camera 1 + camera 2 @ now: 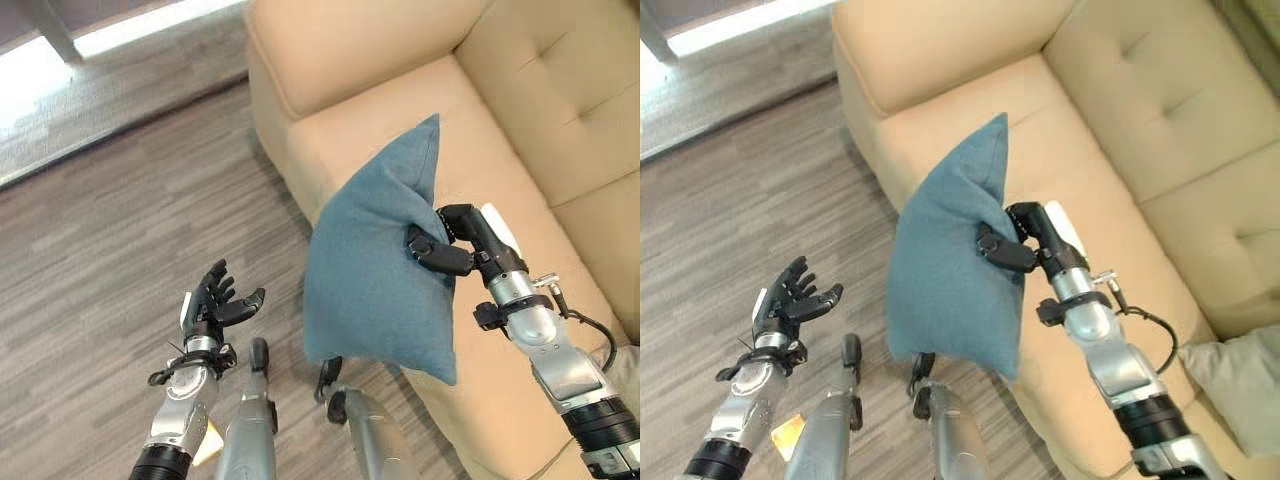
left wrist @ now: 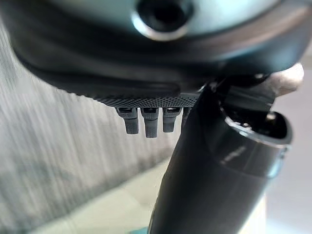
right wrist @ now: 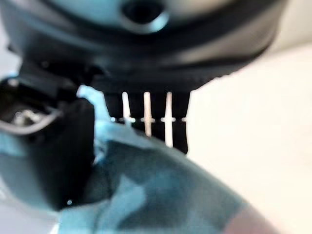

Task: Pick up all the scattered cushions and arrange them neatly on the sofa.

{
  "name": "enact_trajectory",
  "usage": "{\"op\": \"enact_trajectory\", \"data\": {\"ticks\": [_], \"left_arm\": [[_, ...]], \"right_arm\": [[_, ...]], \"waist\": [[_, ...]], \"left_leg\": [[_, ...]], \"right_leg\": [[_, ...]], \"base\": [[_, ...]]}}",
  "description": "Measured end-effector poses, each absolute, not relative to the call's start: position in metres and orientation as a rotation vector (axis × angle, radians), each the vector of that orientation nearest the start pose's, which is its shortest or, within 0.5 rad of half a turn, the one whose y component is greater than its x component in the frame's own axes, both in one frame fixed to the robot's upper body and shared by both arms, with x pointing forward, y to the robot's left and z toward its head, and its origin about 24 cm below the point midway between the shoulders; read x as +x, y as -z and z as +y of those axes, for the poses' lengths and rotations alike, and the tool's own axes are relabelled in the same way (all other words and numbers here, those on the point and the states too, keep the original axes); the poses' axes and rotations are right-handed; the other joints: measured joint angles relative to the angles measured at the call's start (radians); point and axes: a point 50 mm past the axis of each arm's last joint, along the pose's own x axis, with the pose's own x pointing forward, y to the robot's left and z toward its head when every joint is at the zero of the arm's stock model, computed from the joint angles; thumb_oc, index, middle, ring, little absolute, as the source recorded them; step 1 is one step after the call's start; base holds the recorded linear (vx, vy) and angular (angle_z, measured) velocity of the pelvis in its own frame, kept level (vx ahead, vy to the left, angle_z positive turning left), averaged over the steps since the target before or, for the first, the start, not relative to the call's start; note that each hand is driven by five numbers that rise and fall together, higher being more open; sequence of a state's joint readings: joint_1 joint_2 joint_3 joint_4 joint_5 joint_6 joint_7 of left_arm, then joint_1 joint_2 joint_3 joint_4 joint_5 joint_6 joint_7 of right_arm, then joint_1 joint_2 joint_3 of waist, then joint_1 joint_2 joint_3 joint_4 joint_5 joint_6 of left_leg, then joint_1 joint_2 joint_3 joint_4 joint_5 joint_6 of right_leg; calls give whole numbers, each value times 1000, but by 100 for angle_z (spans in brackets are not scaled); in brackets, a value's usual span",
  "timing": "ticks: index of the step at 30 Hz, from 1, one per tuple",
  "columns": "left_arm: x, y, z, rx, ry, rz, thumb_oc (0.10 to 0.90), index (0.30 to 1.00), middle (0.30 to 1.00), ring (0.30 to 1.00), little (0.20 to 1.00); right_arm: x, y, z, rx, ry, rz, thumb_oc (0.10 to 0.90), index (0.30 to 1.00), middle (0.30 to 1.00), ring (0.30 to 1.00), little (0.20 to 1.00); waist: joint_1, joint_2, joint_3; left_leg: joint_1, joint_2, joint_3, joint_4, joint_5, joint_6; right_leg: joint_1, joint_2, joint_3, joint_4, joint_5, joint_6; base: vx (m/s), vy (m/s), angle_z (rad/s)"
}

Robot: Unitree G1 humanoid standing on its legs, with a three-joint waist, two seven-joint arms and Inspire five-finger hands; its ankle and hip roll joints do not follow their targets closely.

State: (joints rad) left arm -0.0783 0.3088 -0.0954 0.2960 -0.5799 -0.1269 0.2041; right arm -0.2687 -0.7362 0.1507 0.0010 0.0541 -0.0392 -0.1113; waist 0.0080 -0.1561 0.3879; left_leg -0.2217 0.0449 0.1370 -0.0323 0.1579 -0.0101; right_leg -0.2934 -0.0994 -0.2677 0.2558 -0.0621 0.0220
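Over the front edge of the tan sofa (image 1: 380, 110), my right hand (image 1: 452, 245) pinched the blue cushion (image 1: 375, 270) by its side, fingers and thumb curled into the fabric, so it hung upright in the air. My left hand (image 1: 215, 300) hovered over the wood floor (image 1: 120, 220), fingers loosely spread and empty. I judged this the carrying step; next I needed to swing it inward, probably toward the backrest (image 1: 545, 90), and let go
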Motion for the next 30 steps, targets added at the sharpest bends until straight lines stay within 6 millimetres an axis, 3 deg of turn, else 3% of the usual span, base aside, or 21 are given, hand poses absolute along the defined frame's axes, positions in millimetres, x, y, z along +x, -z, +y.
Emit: {"op": "enact_trajectory", "data": {"ticks": [2,3,4,8,12,15,24,30], "left_arm": [[262,-8,207,-308,-240,132,800,900,900,900,900],[262,-8,207,-308,-240,132,800,900,900,900,900],[262,-7,205,-318,-237,135,800,900,900,900,900],[261,-6,206,-370,-264,137,800,900,900,900,900],[260,-2,205,-395,-271,150,800,900,900,900,900],[258,1,202,-405,-267,163,800,900,900,900,900],[249,14,194,-553,-250,207,800,900,900,900,900],[244,29,156,-720,-103,310,800,900,900,900,900]], "right_arm": [[293,-168,-224,-671,-37,-382,400,300,300,300,300],[293,-168,-224,-671,-37,-382,400,300,300,300,300],[292,-171,-222,-665,-45,-418,400,300,300,300,300],[291,-175,-215,-643,-72,-441,400,300,300,300,300],[283,-201,-195,-622,-156,-566,400,300,300,300,300],[284,-205,-192,-611,-184,-580,400,300,300,300,300],[282,-191,-169,-564,-338,-539,400,300,300,300,300],[282,-182,-146,-523,-433,-532,400,300,300,300,300]], "waist": [[-18,14,-42],[-18,14,-42],[-43,20,-98],[-51,29,-114],[-83,76,-157],[-118,96,-205],[-133,106,-255],[-146,113,-271]], "left_leg": [[46,3,27,-32,1,0],[46,3,27,-32,1,0],[55,5,33,-50,1,0],[143,4,48,-56,-6,-8],[206,-5,75,-57,-15,-16],[216,6,81,-57,-36,-21],[235,33,129,-58,-58,-32],[234,33,137,-58,-60,-32]], "right_leg": [[47,18,26,-59,27,7],[47,18,26,-59,27,7],[62,25,29,-99,38,9],[181,36,47,-197,69,21],[280,42,88,-324,125,29],[291,57,107,-347,135,24],[282,87,156,-347,147,7],[277,87,165,-347,153,12]], "base": [[127,43,-34],[129,43,-18],[126,38,-8],[102,48,-20],[91,64,-31],[59,58,-20],[23,31,-20],[-2,28,-5]]}}
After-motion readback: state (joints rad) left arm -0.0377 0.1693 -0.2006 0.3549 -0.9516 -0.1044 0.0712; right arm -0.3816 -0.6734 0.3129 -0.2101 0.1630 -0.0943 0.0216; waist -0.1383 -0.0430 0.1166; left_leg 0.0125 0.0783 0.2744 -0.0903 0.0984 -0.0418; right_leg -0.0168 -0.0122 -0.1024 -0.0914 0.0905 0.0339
